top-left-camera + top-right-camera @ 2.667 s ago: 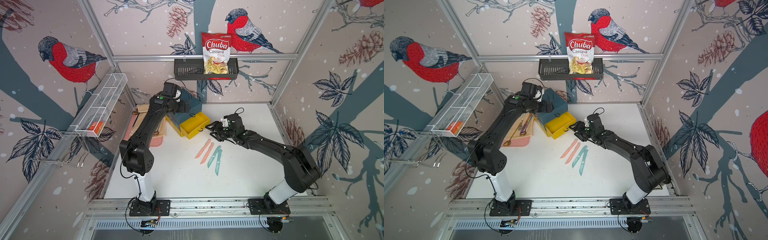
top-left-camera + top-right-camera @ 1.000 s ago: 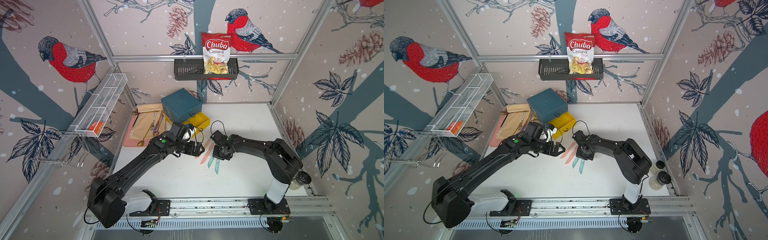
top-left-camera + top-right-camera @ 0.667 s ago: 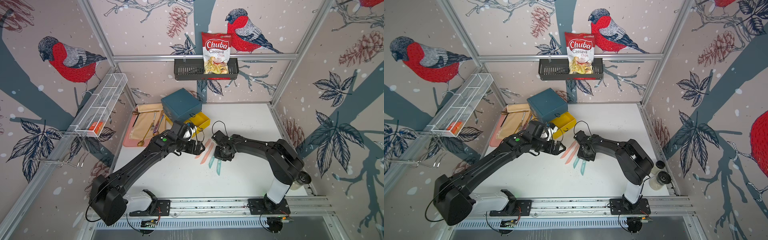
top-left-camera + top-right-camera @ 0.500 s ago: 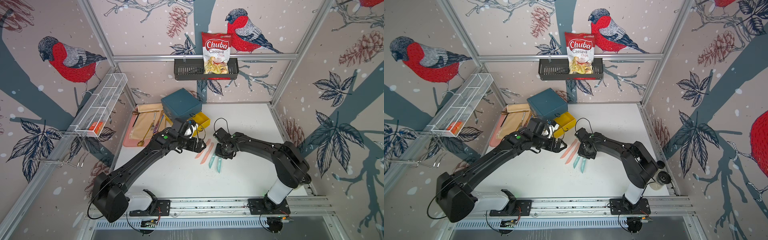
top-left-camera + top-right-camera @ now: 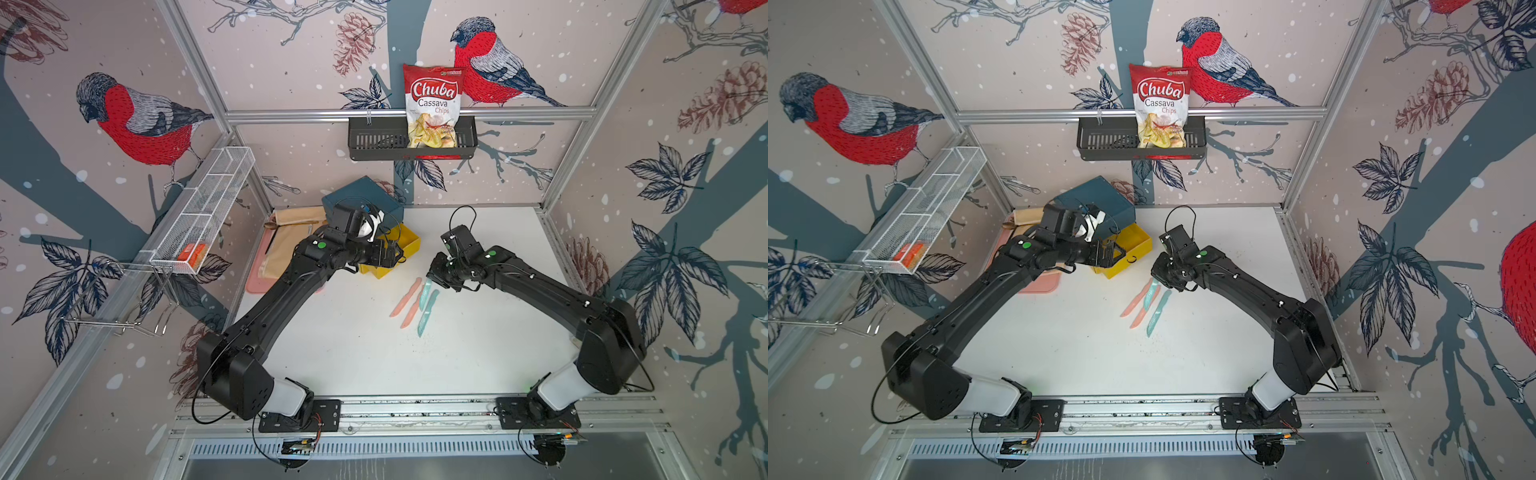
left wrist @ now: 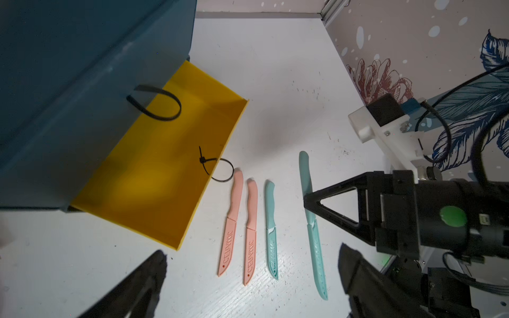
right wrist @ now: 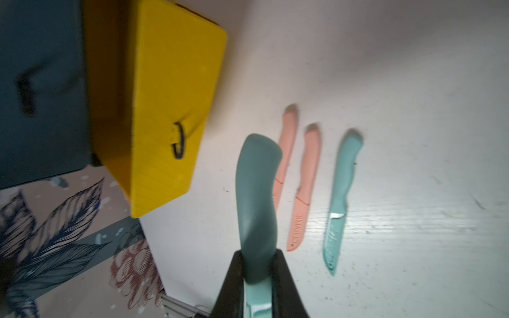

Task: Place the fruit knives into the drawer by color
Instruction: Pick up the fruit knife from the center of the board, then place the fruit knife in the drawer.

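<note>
Right wrist view: the right arm's black fingers [image 7: 230, 286] are pinched almost shut on a slim light teal-blue plastic fruit knife [image 7: 256, 192], held clear of the white worktop [image 7: 413, 124] where its teal twin [image 7: 343, 187] and two salmon-pink knives [image 7: 305, 187] lie side by side. Beyond them the pulled-out yellow drawer [image 7: 165, 110] of the dark teal chest [image 7: 41, 82] gapes, so the knife should pass level over the front wall and be released low inside. The left arm's fingers [image 6: 137, 286], spread wide and empty, hover beside that drawer and should leave the path free.
</note>
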{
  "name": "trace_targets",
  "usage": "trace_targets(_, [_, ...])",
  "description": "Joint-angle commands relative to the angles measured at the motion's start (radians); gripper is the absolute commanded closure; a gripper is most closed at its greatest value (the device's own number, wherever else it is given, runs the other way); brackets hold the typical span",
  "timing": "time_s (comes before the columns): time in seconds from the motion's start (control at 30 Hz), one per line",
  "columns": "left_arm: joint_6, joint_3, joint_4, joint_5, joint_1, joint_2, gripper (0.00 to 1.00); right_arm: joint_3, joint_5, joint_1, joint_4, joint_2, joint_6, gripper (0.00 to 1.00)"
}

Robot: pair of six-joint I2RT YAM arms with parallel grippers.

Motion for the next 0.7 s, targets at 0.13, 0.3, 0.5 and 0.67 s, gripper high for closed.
trace_targets(0.13, [0.058,0.134,-0.030,-0.045,0.030,0.065,0.01,0.222,-0.132,-0.004,0.268,0.136,0.128,1.00])
trace_targets(0.3, [0.053,0.177,-0.024,-0.029,0.065,0.086,0.01,0.378,-0.186,-0.018,0.294,0.285,0.147,0.98])
trace_targets(0.5, [0.064,0.191,-0.040,-0.030,0.088,0.093,0.01,0.423,-0.215,-0.039,0.299,0.380,0.159,0.95])
trace_targets(0.67, [0.062,0.170,-0.029,-0.015,0.109,0.090,0.01,0.441,-0.240,-0.048,0.326,0.438,0.154,0.66])
